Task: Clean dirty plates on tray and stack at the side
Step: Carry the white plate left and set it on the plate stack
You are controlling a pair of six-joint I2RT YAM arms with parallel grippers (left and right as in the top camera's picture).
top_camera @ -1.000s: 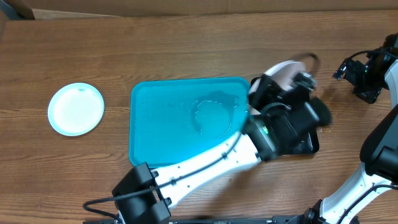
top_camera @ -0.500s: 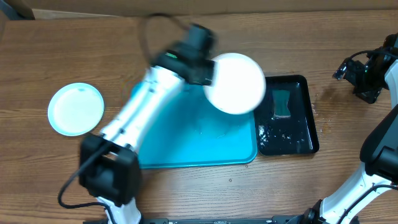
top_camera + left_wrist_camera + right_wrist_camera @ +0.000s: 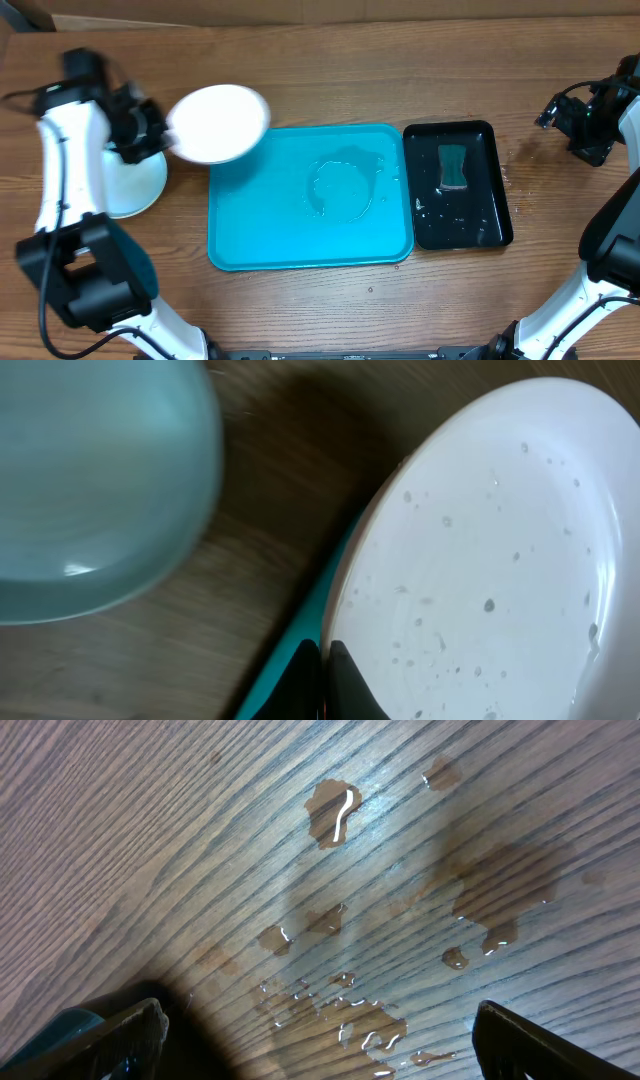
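From overhead, my left gripper (image 3: 165, 135) is clenched on the rim of the white plate (image 3: 220, 122), which hangs in the air just off the far left corner of the tray (image 3: 260, 230). The tray carries no plates, only a film of water. Left of the tray, a light cyan plate (image 3: 125, 190) lies on the surface (image 3: 330, 80), partly under my arm. Right of the tray, the black tray (image 3: 470, 225) holds a sponge (image 3: 453, 167). I see no yellow-green plate. I judge the washing done and the stacking of the white plate left to do.

At my left wrist, my fingers (image 3: 345, 685) pinch the white plate (image 3: 480, 560). It is beaded with drops and shows no smear.

At my right wrist, my right gripper (image 3: 320, 1040) is released and empty above water-spotted wood. Little of the room shows.
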